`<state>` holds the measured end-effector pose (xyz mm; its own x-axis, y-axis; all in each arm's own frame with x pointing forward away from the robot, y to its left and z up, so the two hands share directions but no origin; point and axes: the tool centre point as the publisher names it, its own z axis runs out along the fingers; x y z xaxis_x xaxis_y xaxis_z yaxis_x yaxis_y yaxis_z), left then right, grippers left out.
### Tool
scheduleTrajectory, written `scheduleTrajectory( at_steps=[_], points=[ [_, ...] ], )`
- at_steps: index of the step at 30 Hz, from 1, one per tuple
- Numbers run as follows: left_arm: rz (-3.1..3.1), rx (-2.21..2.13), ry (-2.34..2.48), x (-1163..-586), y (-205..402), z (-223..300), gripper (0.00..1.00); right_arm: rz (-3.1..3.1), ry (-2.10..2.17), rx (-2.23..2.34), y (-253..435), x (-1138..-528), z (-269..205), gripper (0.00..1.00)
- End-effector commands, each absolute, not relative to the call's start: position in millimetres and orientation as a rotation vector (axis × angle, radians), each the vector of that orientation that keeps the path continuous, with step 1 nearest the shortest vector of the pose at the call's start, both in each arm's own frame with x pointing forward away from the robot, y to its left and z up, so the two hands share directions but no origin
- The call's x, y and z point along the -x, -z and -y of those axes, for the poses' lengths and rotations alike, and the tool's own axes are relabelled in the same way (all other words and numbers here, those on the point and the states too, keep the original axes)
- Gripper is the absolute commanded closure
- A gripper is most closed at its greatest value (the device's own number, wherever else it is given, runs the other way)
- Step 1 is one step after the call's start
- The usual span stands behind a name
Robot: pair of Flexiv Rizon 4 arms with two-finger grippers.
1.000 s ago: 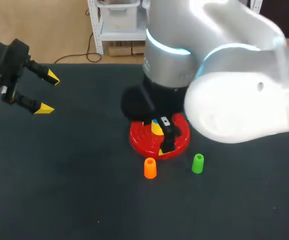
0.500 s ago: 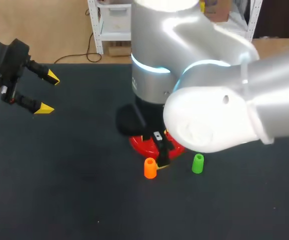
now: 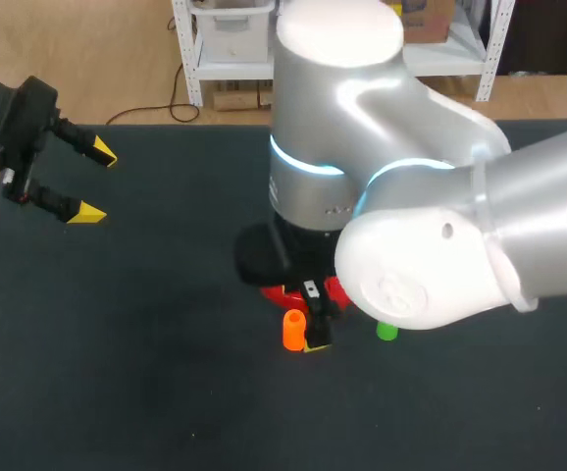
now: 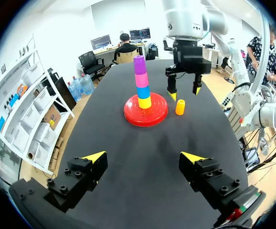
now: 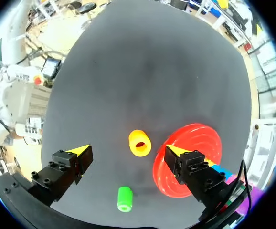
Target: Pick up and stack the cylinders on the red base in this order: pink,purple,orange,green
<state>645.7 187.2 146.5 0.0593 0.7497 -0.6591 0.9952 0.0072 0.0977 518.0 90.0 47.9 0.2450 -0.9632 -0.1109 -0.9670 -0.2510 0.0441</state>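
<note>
On the red base [image 4: 146, 110] stands a stack [image 4: 141, 82] of yellow, blue, pink and purple cylinders, purple on top. The orange cylinder [image 3: 293, 330] stands upright just in front of the base [image 3: 285, 291], and in the left wrist view this cylinder [image 4: 180, 107] is beside the base. The green cylinder [image 3: 386, 333] peeks out from under my right arm. My right gripper [image 5: 127, 151] hangs open above the table, with the orange cylinder [image 5: 139, 142] below and between its fingers, untouched, and the green one [image 5: 124, 198] to the right of them. My left gripper [image 3: 92, 182] is open at the far left, holding nothing.
My right arm's bulk hides most of the base and the stack in the head view. The dark table [image 3: 117, 373] is bare to the left and front of the orange cylinder.
My right gripper has moved almost straight down toward the orange cylinder. The left arm has stayed still.
</note>
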Motion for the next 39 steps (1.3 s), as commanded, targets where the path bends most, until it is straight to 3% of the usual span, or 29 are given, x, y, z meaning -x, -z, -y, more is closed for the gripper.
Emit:
scheduleTrajectory(
  at_steps=[1,32,33,35,39],
  points=[
    [-1.740,-1.794,0.578,-645.3,-145.7,-187.5,0.00,-1.881,-0.164,2.466,-43.2,-527.3,-92.4,0.00],
    [-1.740,-1.794,0.578,-645.3,-145.7,-187.5,0.00,-1.895,-0.161,2.497,-20.6,-527.7,-97.2,0.00],
    [-1.740,-1.794,0.578,-645.3,-145.7,-187.5,0.00,-1.887,-0.162,2.505,-20.8,-526.8,-97.7,0.48],
    [-1.740,-1.794,0.578,-645.3,-145.7,-187.5,0.00,-1.887,-0.162,2.508,-20.9,-525.8,-98.3,1.00],
    [-1.740,-1.794,0.578,-645.3,-145.7,-187.5,0.00,-1.887,-0.163,2.511,-20.8,-525.6,-99.2,1.00]
  ],
)
